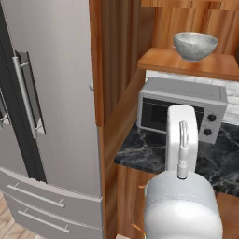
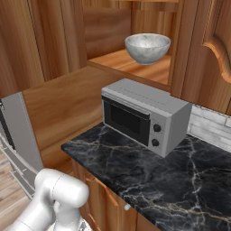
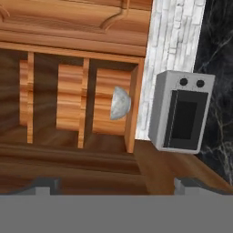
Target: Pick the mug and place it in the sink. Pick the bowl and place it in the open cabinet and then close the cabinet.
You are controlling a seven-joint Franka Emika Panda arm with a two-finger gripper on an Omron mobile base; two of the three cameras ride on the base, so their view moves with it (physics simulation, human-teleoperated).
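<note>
The light grey bowl (image 1: 195, 45) (image 2: 147, 47) (image 3: 120, 103) rests upright on the bottom shelf of the open wooden upper cabinet (image 1: 186, 65) (image 2: 131, 63) (image 3: 68, 102). The cabinet's panelled door (image 2: 216, 49) (image 3: 77, 22) with its small round knob stands swung open. My gripper (image 3: 116, 186) is open with nothing between its fingers. It is drawn back from the cabinet and points at the opening, well clear of the bowl. The hand view is rolled a quarter turn. The mug and the sink are out of view.
A grey microwave (image 1: 182, 109) (image 2: 144, 115) (image 3: 182, 111) sits on the black marble counter (image 1: 149, 154) (image 2: 171, 180) right under the cabinet. A steel fridge (image 1: 51, 116) stands to the left. White tile backs the counter.
</note>
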